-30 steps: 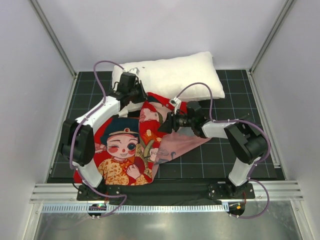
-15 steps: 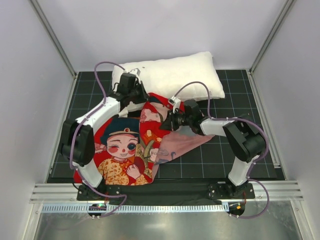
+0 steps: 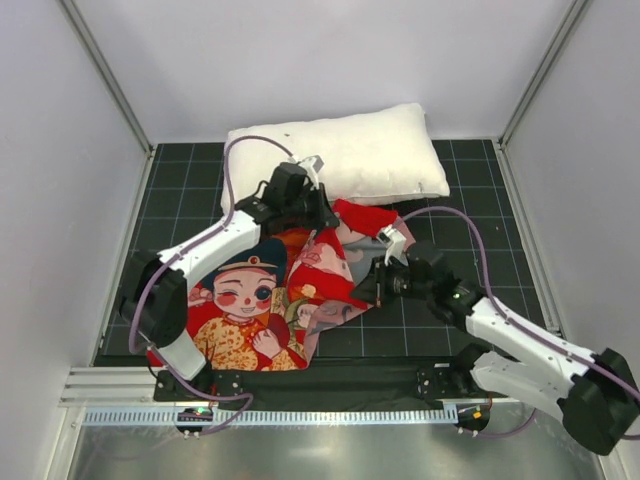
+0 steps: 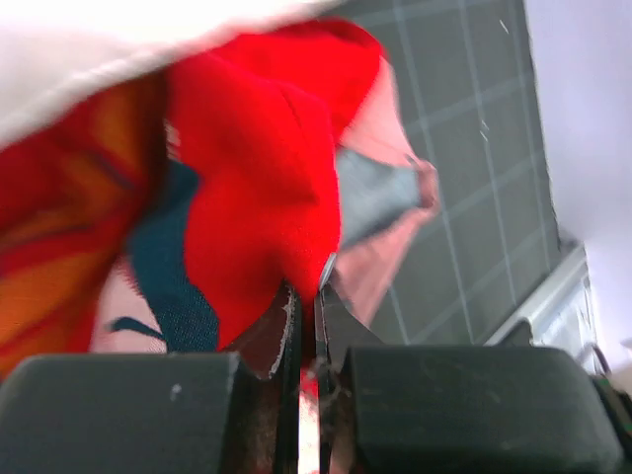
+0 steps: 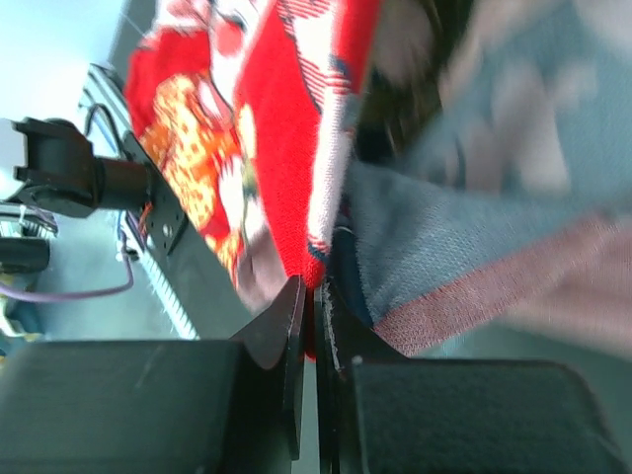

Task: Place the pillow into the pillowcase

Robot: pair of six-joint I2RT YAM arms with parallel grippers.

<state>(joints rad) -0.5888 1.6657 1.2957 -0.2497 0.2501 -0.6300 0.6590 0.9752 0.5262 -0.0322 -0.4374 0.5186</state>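
The pillow [image 3: 350, 155] lies across the upper centre of the top view on the black gridded counter [image 3: 470, 200]. Its long axis runs left to right, rising slightly toward the right. Below it the pillowcase [image 3: 250, 310] spreads from lower left toward the centre, printed side up. Its bunched upper right end meets the pillow's lower edge. The left gripper [image 3: 322, 215] has its jaws pressed together on a red fold there. The right gripper [image 3: 365, 290] pinches the case's edge just right of centre, where pale pink reverse shows.
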